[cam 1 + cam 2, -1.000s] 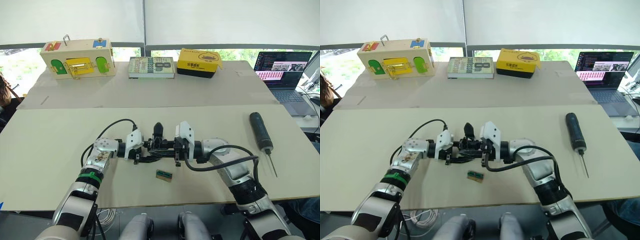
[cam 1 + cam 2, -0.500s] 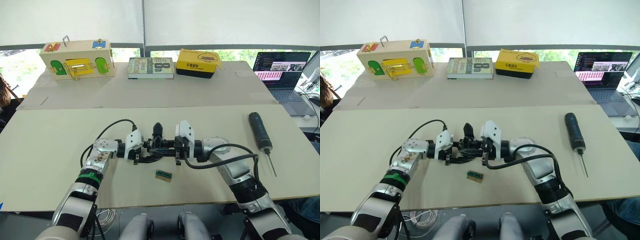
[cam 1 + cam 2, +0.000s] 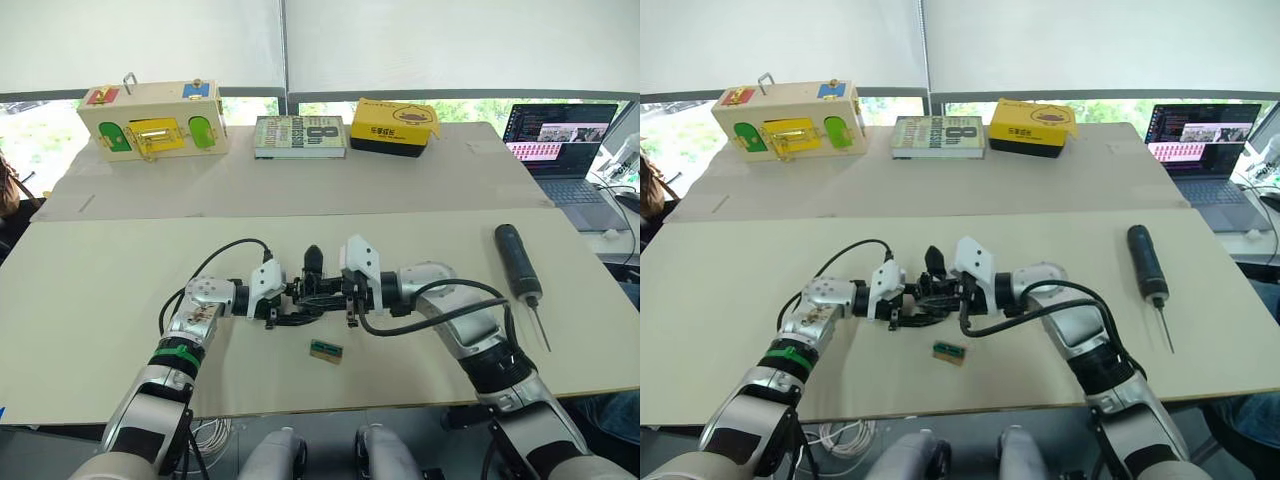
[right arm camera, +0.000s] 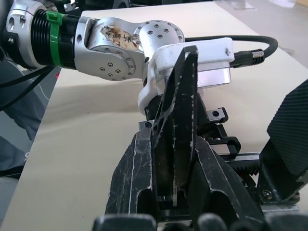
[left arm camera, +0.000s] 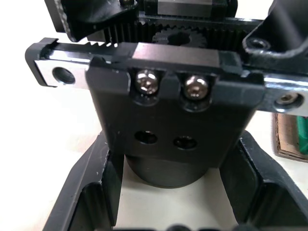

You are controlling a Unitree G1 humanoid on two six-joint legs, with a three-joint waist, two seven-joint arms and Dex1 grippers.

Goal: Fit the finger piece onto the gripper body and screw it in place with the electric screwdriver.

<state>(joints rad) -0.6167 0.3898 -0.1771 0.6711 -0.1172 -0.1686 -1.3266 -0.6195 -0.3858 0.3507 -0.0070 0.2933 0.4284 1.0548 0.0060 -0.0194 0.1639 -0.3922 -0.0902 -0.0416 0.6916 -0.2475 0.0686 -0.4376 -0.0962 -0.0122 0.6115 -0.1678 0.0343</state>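
In the left eye view, the 2 grippers meet mid-table around the chunky black gripper body (image 3: 312,288); the thick black cylindrical electric screwdriver (image 3: 521,272) lies well apart, nearer the right arm.

In the left wrist view, the left gripper (image 5: 178,202) clamps the body's round base below 2 empty screw holes.

In the right wrist view, the right gripper (image 4: 175,159) pinches the tapered, ridged black plastic finger piece (image 4: 177,115), upright above the toothed rail.

Large "8" on book (image 3: 300,135) (cover)

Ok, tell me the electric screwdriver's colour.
Black, with a thin metal bit; the electric screwdriver shows best in the left eye view.
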